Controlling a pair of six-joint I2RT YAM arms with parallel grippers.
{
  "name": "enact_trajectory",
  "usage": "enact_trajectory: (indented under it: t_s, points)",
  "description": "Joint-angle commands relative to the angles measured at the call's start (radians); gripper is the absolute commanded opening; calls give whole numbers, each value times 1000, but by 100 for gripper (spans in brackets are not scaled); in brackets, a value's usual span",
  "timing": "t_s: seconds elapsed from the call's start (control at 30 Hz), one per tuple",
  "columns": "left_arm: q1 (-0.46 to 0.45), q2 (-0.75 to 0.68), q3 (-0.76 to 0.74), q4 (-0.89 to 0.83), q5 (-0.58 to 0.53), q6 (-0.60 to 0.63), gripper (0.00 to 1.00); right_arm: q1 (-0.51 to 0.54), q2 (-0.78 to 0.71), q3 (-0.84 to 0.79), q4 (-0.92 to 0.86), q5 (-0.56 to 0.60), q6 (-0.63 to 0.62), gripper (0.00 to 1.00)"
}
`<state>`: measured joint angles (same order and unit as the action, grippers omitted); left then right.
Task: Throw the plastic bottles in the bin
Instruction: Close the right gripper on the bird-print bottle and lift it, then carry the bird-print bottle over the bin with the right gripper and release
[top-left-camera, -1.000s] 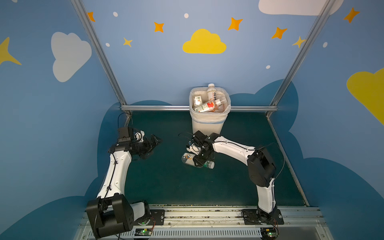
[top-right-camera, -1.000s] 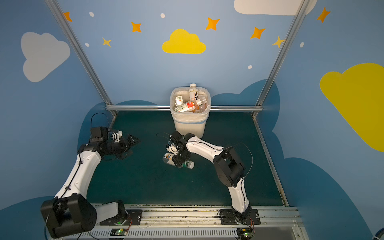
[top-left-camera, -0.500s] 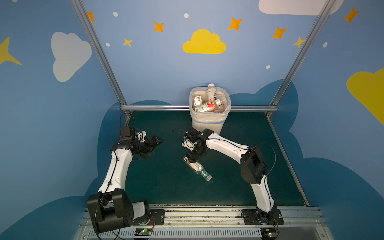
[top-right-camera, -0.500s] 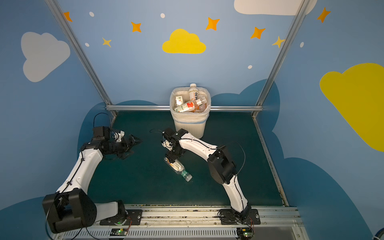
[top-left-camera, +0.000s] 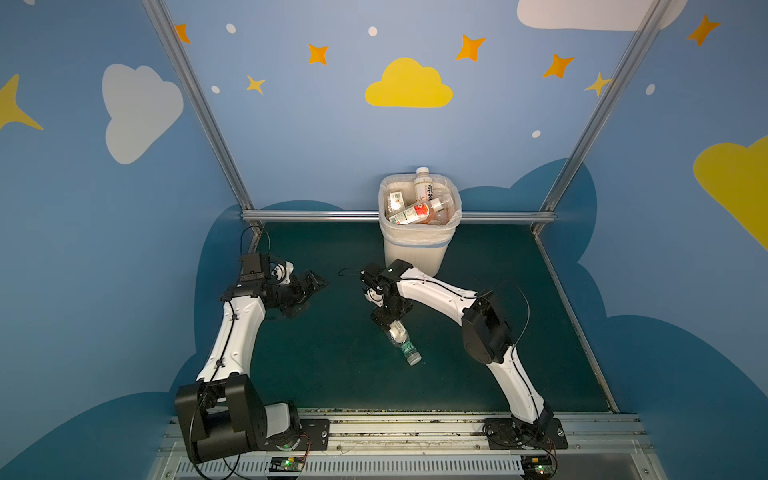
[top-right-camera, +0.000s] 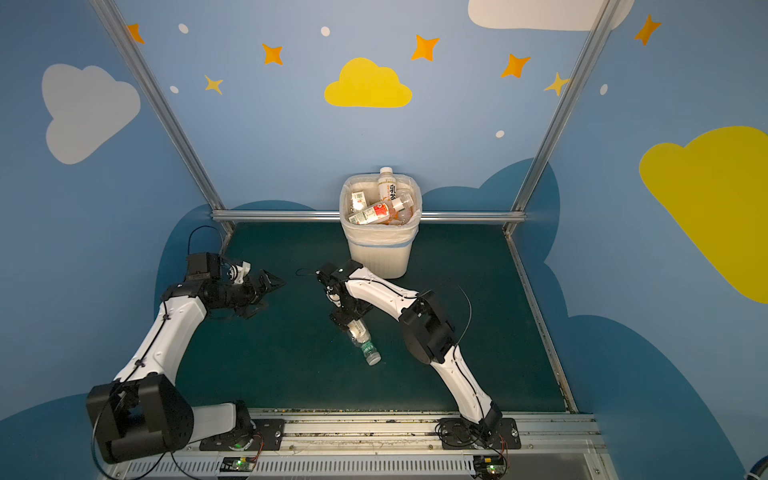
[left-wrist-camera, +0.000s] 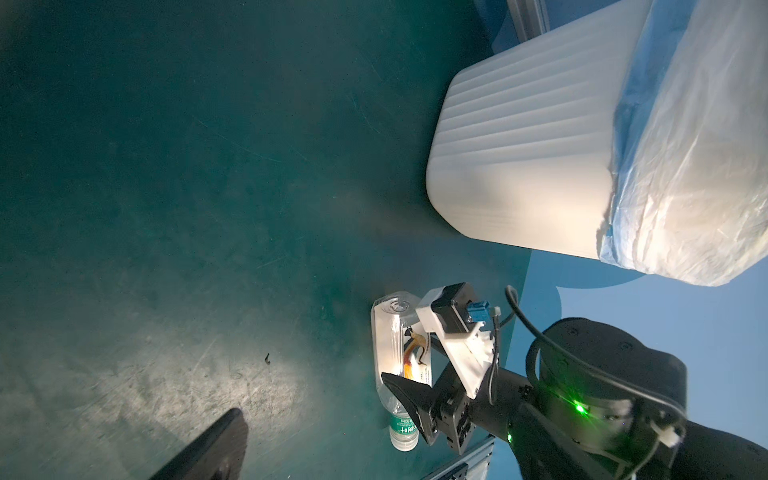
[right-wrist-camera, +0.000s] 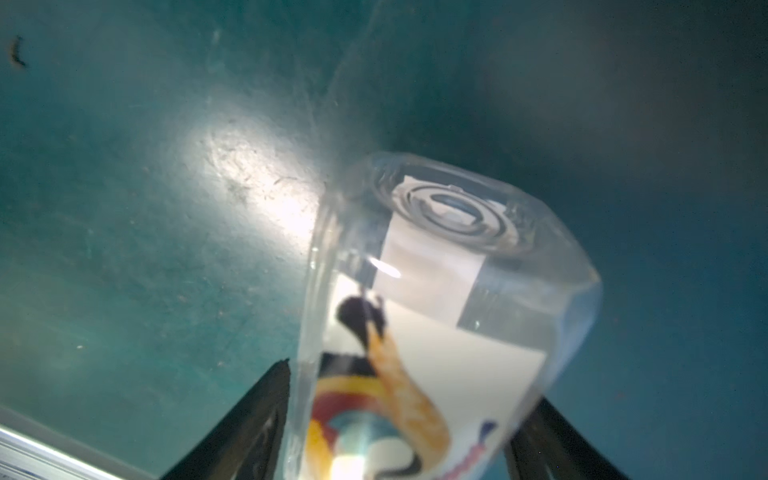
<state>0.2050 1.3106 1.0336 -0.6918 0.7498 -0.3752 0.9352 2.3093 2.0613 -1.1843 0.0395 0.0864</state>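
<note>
A clear plastic bottle with a white printed label, a green neck band and a white cap sits between the fingers of my right gripper, mid-table. Its cap end points toward the front. In the right wrist view both fingers of the right gripper stand on either side of the bottle, not yet pressing on it. In the left wrist view the bottle is level, close to the mat. The bin stands at the back, holding several bottles. My left gripper is open and empty at the left.
An aluminium rail runs along the back edge and blue walls close in both sides. The dark green mat stretches to the front rail where both arm bases sit. One finger of the left gripper shows in its wrist view.
The right gripper has turned the bottle from lying crosswise to pointing its cap toward the front, and its jaws stand wider. The left arm has hardly moved.
</note>
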Motion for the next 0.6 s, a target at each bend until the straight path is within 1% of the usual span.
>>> enact_trajectory:
  t_s: [0.0,0.1,0.27,0.33,0.37,0.4,0.47,0.57]
  points:
    - [5,18,22,-4,15,24,100,0,47,91,-93,46,54,71]
    - [4,27,25,0,14,24,100,-7,82,129,-142,33,64,71]
    - [5,38,31,5,14,27,100,-15,76,119,-163,-51,65,62]
    - [5,38,31,7,13,27,100,-19,64,106,-172,-50,73,62]
    - [5,36,29,10,12,26,100,-21,57,96,-173,-46,74,60]
    - [6,35,28,14,13,22,100,-21,50,89,-171,-38,73,57]
    - [5,35,23,21,14,18,100,-22,30,85,-164,-19,72,47]
    - [6,29,20,23,12,16,100,-21,-28,117,-155,20,72,44]
